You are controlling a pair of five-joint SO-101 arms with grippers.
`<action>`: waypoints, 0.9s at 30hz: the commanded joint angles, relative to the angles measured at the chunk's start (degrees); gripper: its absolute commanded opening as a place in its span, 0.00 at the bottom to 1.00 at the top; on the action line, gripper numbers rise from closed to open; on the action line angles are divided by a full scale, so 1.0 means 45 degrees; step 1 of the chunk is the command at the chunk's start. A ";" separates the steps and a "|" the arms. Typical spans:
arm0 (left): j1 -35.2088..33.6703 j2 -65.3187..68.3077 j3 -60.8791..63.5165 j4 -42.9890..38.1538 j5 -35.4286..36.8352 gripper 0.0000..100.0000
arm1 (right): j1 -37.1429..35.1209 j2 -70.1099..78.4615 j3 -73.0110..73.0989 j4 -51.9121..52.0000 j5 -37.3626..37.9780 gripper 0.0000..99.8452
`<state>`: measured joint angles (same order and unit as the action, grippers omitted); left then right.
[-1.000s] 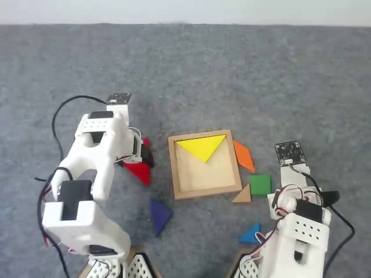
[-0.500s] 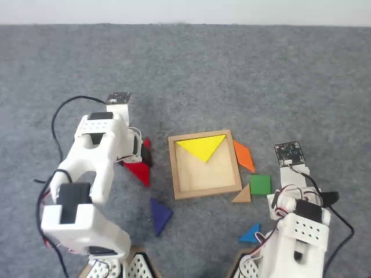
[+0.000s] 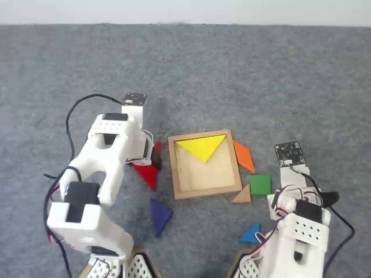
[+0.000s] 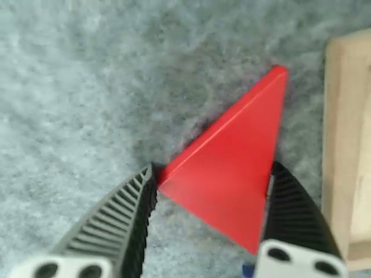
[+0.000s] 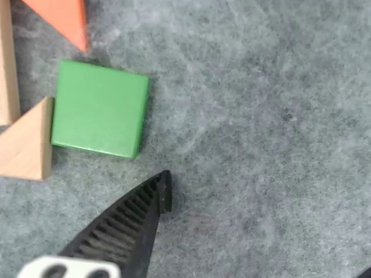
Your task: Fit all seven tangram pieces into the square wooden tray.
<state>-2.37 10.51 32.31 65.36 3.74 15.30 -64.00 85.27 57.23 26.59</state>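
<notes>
Sliding across the fuzzy grey felt worktop (image 3: 232, 69), the left gripper (image 4: 212, 171) has come closer to the left wall of the square wooden tray (image 3: 173, 168), bringing the glossy red triangle (image 4: 232, 174) with it. Its ribbed black jaws pinch the piece's edges. 1 large yellow triangle (image 3: 202, 146) lies flat against the tray's far wall. Off the near-left corner lies a dark blue triangle (image 3: 159, 215). Off the right side lie an orange parallelogram (image 3: 243, 155), a green square (image 3: 260, 184), a bare-wood triangle (image 3: 243, 194) and a light blue triangle (image 3: 251, 233). The right gripper (image 5: 264, 229) gapes wide, holding nothing, near the green square.
</notes>
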 commanded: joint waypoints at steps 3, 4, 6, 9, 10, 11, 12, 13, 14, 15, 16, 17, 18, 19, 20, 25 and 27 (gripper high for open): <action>0.0664 0.1504 -0.1377 0.1211 -0.0293 0.28 | 0.0127 -0.0147 -0.0117 -0.0244 0.0137 0.53; 0.0703 0.1661 -0.1612 0.1426 -0.0293 0.28 | 0.0127 -0.0147 -0.0117 -0.0244 0.0137 0.53; 0.0821 0.1895 -0.1885 0.1582 -0.0313 0.28 | 0.0127 -0.0147 -0.0117 -0.0244 0.0137 0.53; 0.1055 0.1895 -0.1905 0.1289 -0.0430 0.26 | 0.0127 -0.0147 -0.0098 -0.0244 0.0137 0.53; 0.1094 0.1895 -0.1905 0.1192 -0.0430 0.24 | 0.0127 -0.0147 -0.0098 -0.0244 0.0137 0.53; 0.1172 0.1895 -0.1905 0.1133 -0.0449 0.22 | 0.0127 -0.0147 -0.0098 -0.0244 0.0137 0.53; 0.1192 0.1895 -0.1905 0.1133 -0.0469 0.21 | 0.0127 -0.0147 -0.0098 -0.0244 0.0137 0.53; 0.1211 0.1895 -0.1924 0.1114 -0.0488 0.20 | 0.0127 -0.0147 -0.0098 -0.0244 0.0137 0.53; 0.1211 0.1895 -0.1944 0.1094 -0.0508 0.20 | 0.0127 -0.0166 -0.0098 -0.0244 0.0137 0.53; 0.1172 0.1895 -0.1963 0.1094 -0.0527 0.20 | 0.0127 -0.0166 -0.0098 -0.0244 0.0137 0.53; 0.1153 0.1875 -0.1983 0.1094 -0.0547 0.20 | 0.0127 -0.0166 -0.0098 -0.0244 0.0137 0.53; 0.1133 0.1856 -0.2022 0.1094 -0.0625 0.20 | 0.0127 -0.0166 -0.0098 -0.0244 0.0137 0.53; 0.1094 0.1758 -0.2061 0.1094 -0.0723 0.20 | 0.0127 -0.0186 -0.0098 -0.0244 0.0137 0.53; 0.1074 0.1582 -0.2061 0.1094 -0.0762 0.19 | 0.0127 -0.0186 -0.0098 -0.0244 0.0137 0.53; 0.1074 0.1309 -0.2061 0.1094 -0.0762 0.18 | 0.0127 -0.0186 -0.0098 -0.0244 0.0137 0.53; 0.1172 -0.0332 -0.2002 0.1661 -0.0781 0.18 | 0.0127 -0.0186 -0.0098 -0.0244 0.0137 0.53; 0.1192 -0.0625 -0.1885 0.1797 -0.0801 0.18 | 0.0127 -0.0186 -0.0098 -0.0244 0.0137 0.53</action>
<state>1.05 11.30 23.69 72.13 1.10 15.30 -64.00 85.27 57.23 26.59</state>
